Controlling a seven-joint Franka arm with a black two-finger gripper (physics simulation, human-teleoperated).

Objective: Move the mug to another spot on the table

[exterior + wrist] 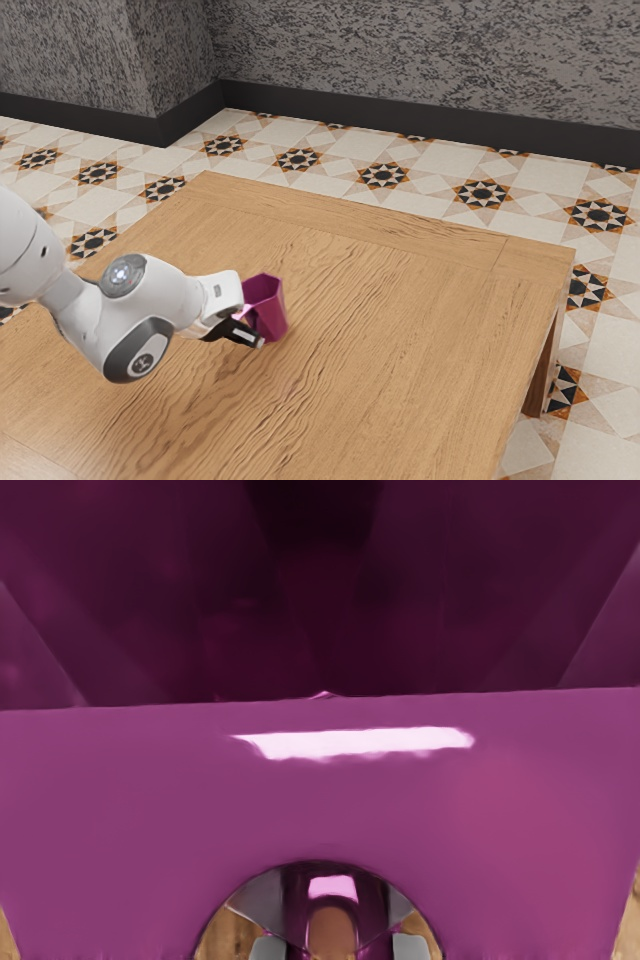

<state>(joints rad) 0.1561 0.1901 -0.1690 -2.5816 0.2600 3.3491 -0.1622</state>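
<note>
1. Currently at the grasp stage, as I read it: gripper (pixel 249 336) is hard up against the magenta mug (pixel 269 301), on the side facing the arm.
2. Mug position: on the table (pixel 420 340), closer to the edge at the exterior view's left than to the opposite edge, about midway between the near and far edges. Well apart from every corner.
3. Mug looks roughly upright, open end up. Can't tell whether its base sits on the wood or is just clear of it.
4. Jaw state: can't tell. The exterior view hides the contact behind the mug wall and the hand.
5. Wrist view: mug (pixel 320 790) wall right under the hand, dark interior beyond the rim, and an arch-shaped opening at the hand's end of the wall.
6. Next move, my call: confirm a firm hold, then lift straight up before any sideways travel.
7. Lots of bare wood toward the edge at the exterior view's right, so any spot there works as a drop point.
8. Risk: a one-sided hold could tip the mug on lift.
</note>
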